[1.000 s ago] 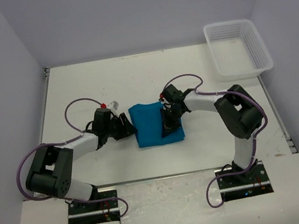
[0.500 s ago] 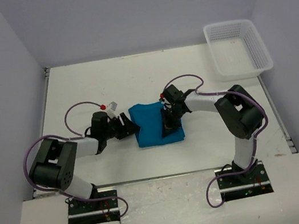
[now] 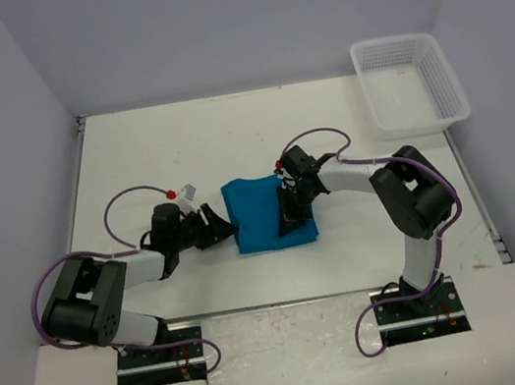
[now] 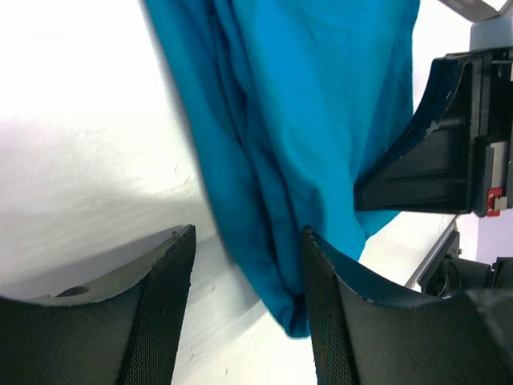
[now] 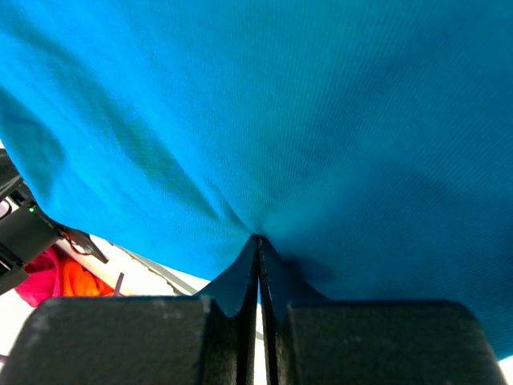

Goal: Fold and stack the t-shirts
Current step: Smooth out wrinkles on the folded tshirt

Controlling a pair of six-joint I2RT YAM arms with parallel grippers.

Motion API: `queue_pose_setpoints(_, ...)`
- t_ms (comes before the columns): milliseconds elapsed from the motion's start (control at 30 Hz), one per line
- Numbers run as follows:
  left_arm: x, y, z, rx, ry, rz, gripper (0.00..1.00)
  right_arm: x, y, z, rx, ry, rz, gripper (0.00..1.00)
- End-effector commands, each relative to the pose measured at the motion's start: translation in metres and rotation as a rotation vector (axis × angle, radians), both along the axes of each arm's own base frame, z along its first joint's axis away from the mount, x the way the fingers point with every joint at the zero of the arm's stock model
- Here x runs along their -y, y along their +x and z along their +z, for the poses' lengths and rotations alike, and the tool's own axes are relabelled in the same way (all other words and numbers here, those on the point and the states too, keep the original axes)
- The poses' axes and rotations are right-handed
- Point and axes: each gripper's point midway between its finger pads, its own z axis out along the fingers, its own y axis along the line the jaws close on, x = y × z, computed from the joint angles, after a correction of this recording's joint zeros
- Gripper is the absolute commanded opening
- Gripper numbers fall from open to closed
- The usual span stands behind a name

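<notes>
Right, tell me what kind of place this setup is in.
Probably a lab test cell, not a home: a white table boxed in by plain walls, with a white plastic basket and one folded teal t-shirt.

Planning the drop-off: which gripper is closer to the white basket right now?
Right. The right gripper rests on the folded t-shirt, with the basket at the table's far right corner. The left gripper is at the shirt's left edge, farther from it.
</notes>
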Motion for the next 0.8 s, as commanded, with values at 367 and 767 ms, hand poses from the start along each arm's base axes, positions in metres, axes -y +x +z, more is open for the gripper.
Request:
queue_pose_setpoints(367, -0.02, 0.013, 0.047, 0.142, 0.072, 0.071, 0.0, 0.01, 0.0, -0.011, 0.014, -0.059, 0.002, 0.0)
queue_pose_setpoints(767, 0.015, 0.017, 0.051, 0.162, -0.113, -0.065, 0.0, 0.009, 0.001, -0.011, 0.014, -0.069, 0.01, 0.0)
